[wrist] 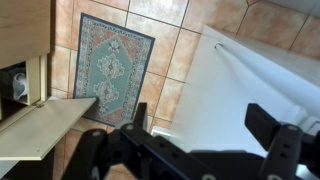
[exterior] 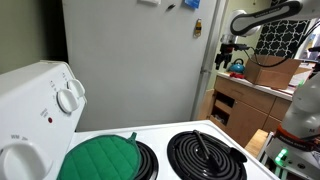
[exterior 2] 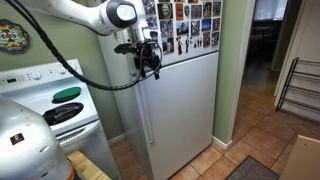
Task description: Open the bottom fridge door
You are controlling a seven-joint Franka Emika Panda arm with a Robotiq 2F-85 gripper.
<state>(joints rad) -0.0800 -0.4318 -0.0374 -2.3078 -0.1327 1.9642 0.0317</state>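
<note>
Jaws stood apart, holding nothing. In an exterior view the gripper [exterior 2: 149, 60] hung at the upper corner of the bottom door [exterior 2: 185, 110], contact unclear; the door, long axis upright, stretched toward five o'clock.

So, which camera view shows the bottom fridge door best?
An exterior view: the whole bottom fridge door faces the camera, the gripper near its upper corner. In an exterior view it is a thin edge; the wrist view shows a slanted white part.
</note>
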